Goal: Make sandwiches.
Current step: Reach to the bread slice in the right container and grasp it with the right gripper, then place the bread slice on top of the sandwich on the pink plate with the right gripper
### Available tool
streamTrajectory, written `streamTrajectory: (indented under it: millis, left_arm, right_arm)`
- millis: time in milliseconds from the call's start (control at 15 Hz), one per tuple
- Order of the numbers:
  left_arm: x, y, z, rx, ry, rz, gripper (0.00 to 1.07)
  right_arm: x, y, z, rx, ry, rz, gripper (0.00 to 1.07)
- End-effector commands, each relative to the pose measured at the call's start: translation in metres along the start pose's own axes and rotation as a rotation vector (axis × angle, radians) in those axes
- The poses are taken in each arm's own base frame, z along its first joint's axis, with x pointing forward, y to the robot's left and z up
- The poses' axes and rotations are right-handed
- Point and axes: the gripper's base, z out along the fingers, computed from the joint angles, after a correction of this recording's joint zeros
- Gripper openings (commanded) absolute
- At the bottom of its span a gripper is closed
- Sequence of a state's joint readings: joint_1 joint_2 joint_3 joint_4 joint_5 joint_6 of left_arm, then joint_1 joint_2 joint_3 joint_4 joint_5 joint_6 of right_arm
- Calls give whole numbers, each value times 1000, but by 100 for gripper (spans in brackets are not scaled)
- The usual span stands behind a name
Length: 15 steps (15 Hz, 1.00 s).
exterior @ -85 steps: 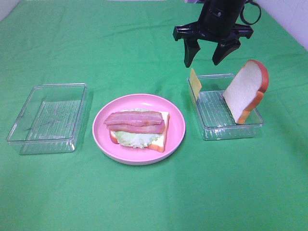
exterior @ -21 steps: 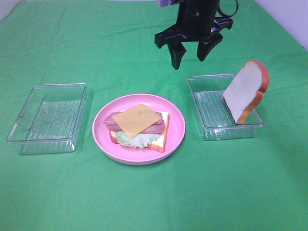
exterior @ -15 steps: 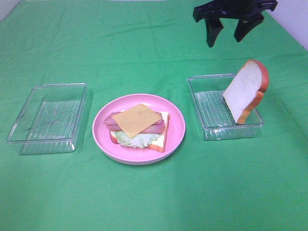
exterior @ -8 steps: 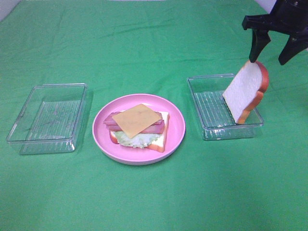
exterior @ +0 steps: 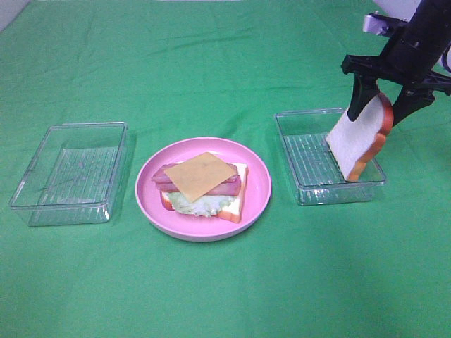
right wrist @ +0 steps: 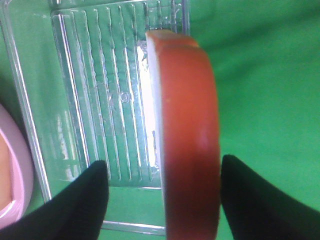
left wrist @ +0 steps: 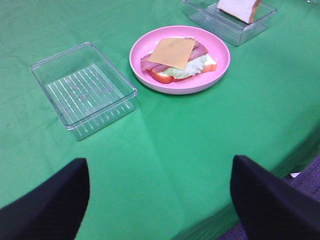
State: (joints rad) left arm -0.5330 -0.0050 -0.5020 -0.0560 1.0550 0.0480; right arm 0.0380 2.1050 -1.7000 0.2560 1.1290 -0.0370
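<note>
The open sandwich lies on the round pink plate: a bread slice, lettuce, bacon strips and a yellow cheese slice on top. It also shows in the left wrist view. A second bread slice leans upright in the right clear tray. My right gripper is open and straddles the top of that slice, one finger on each side. In the right wrist view the orange-brown crust sits between the fingers with gaps on both sides. My left gripper is open and empty, far from the plate.
An empty clear tray stands left of the plate, also in the left wrist view. A green cloth covers the table. The table's near edge shows in the left wrist view.
The cheese went from the right tray onto the sandwich. My right gripper then moved right and came down over the top of the upright bread slice.
</note>
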Motion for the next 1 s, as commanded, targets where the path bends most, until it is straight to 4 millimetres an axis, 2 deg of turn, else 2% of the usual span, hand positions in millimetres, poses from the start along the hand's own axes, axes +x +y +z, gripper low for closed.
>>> streamTrajectory:
  millis: [67, 200, 267, 467, 733, 867, 1000]
  left_arm:
    - [1, 0, -2, -1, -28, 0, 75]
    - [1, 0, -2, -1, -28, 0, 75]
    - [1, 0, -2, -1, -28, 0, 75]
    - [1, 0, -2, -1, -28, 0, 75]
    - [1, 0, -2, -1, -28, 0, 75]
    - [1, 0, -2, -1, -28, 0, 75]
    - [1, 0, -2, -1, -28, 0, 75]
  right_arm:
    - [-1, -1, 4, -3, -5, -11, 43]
    - [0, -1, 4, -2, 2, -12, 19]
    - [1, -1, 3, -2, 12, -12, 0]
    - [4, 4, -12, -20, -22, -19, 0]
    - [16, 22, -53, -116, -97, -61, 0]
    - [22, 30, -63, -183, -116, -84, 0]
    - [30, 39, -62, -294, -123, -90, 0]
